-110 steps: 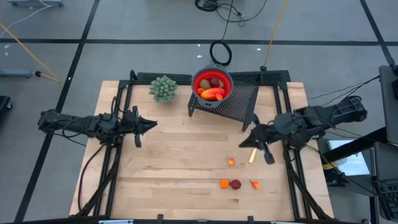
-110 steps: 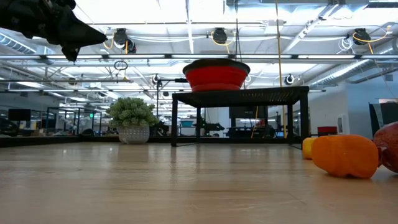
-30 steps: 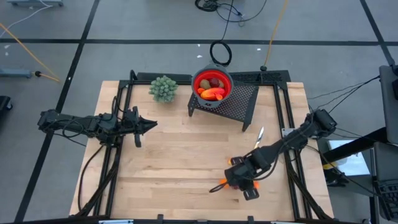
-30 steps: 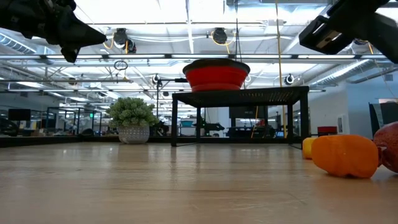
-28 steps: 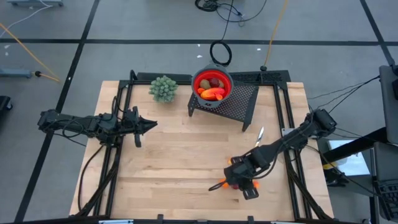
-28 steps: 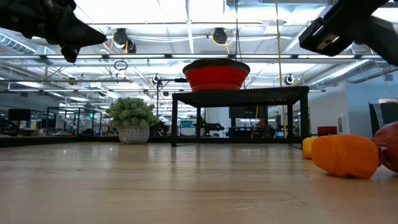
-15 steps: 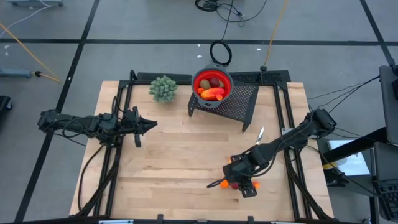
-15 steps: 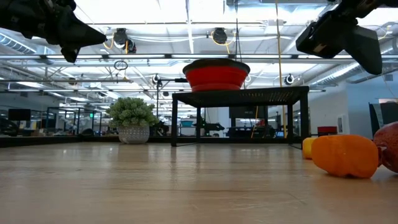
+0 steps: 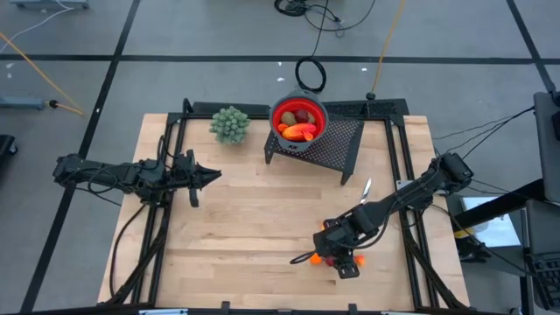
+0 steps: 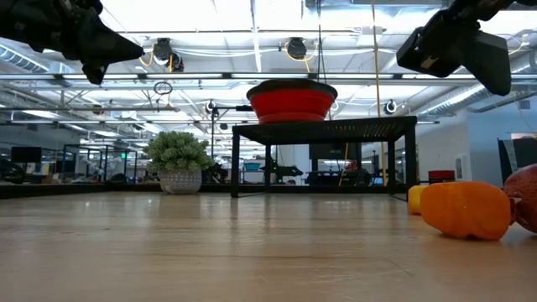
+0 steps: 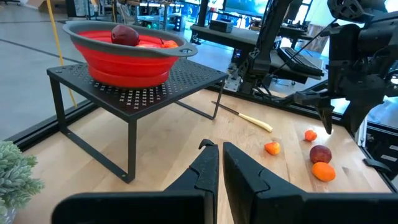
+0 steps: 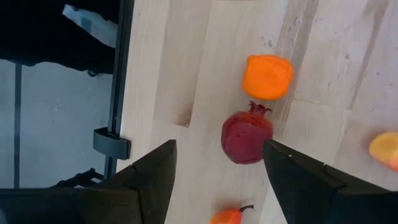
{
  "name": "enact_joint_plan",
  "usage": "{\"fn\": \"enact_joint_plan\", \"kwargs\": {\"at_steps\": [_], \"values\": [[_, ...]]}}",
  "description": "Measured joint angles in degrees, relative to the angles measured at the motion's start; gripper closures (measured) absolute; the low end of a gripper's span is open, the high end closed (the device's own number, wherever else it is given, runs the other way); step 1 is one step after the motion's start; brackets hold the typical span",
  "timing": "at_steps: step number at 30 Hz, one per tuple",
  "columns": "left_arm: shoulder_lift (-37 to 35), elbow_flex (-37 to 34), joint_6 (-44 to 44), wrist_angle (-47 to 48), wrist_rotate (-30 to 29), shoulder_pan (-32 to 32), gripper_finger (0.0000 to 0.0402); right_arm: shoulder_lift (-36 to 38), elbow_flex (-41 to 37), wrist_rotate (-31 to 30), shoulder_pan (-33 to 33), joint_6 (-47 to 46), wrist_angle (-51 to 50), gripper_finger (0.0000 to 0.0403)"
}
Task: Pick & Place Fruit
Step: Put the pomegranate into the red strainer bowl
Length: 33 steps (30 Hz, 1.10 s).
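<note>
Your right gripper point(image 12: 214, 177) has its fingers spread wide and holds nothing; it hangs over the loose fruit near the tabletop's front edge, toward the right corner. Between the two dark fingers sits the dark-red piece point(image 12: 247, 136), with the orange piece point(image 12: 267, 77) just beside it, a small orange-red bit point(image 12: 227, 216) on the far side of it, and another orange bit point(image 12: 385, 150) at the frame's edge.

The step in hand looks like the approach to a pick, not yet a grasp. Your next move would be to come straight down so the fingers straddle the dark-red piece alone, keeping clear of the orange one, then close and carry it to the red bowl point(image 9: 298, 120) on the black mesh stand point(image 9: 337, 144) at the back edge, where several fruits already lie.

Your left gripper point(image 11: 220, 163) waits over the left side, fingers pressed together.

The right wrist view shows the alignment over the fruit, which the high view hides under the arm. The low view shows a gap between gripper and tabletop, which neither gives.
</note>
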<state>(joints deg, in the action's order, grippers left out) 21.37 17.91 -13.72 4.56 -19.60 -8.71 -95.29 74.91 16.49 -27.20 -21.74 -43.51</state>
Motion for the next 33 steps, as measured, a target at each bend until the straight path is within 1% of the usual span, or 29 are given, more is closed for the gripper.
{"fn": "enact_joint_plan", "kwargs": {"at_steps": [3, 5, 12, 16, 19, 24, 33], "values": [[0.0, 0.0, 0.0, 0.0, 0.0, 0.0, 0.0380, 0.0, 0.0, -0.3, 0.0, -0.3, 0.0, 0.0165], [0.0, 0.0, 0.0, 0.1, 0.0, 0.0, 0.0380, 0.0, 0.0, -1.6, -0.1, -1.4, 0.0, 0.0157], [0.0, 0.0, 0.5, 0.5, 0.0, 0.0, 0.0380, 0.0, -0.4, -3.0, -0.7, -2.7, 0.1, 0.0105], [0.0, 0.0, 1.9, 0.5, 0.0, 0.0, 0.0380, 0.0, -1.3, -3.0, -1.0, -4.4, 0.8, 0.0088], [0.0, 0.0, 2.0, 0.5, 0.0, 0.0, 0.0380, 0.0, -1.8, -2.8, -1.0, -6.5, 1.8, 0.0085], [0.0, 0.0, 2.0, 0.5, 0.0, 0.0, 0.0380, 0.0, -3.0, -2.8, -1.0, -6.6, 3.9, 0.0089], [0.0, 0.0, 2.0, 0.5, 0.0, 0.0, 0.0380, 0.0, -4.8, -3.2, -1.0, -7.6, 4.3, 0.0089]]}}
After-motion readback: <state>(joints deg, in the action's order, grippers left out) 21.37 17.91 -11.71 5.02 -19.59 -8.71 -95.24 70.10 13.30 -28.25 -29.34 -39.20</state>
